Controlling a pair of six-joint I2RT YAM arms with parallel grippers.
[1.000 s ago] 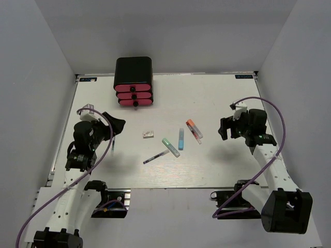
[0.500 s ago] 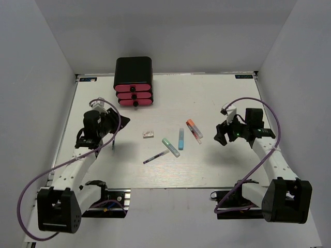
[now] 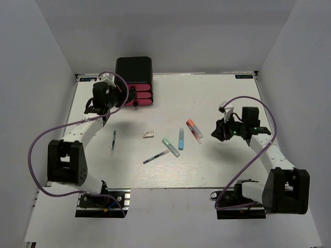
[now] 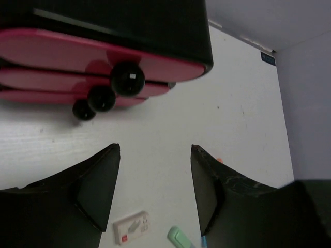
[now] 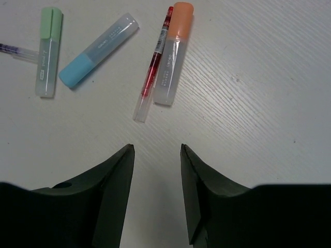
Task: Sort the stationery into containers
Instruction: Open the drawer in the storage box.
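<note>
Left pincer [image 4: 155, 155]: jaws apart, empty, facing the nearest knob [image 4: 128, 78] of the drawers [image 4: 62, 49] at the table's far edge, probably to pull one open. Right pincer [image 5: 155, 155]: parted, empty, just short of the orange-capped marker [image 5: 173, 57]. Stationery [image 3: 170, 147] lies unsorted mid-table.

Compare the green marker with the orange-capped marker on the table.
The green marker has a pale green cap; the orange-capped marker an orange one. The orange-capped marker lies alongside a red pen; the green marker lies apart from it. Both are stubby and lie flat.
</note>
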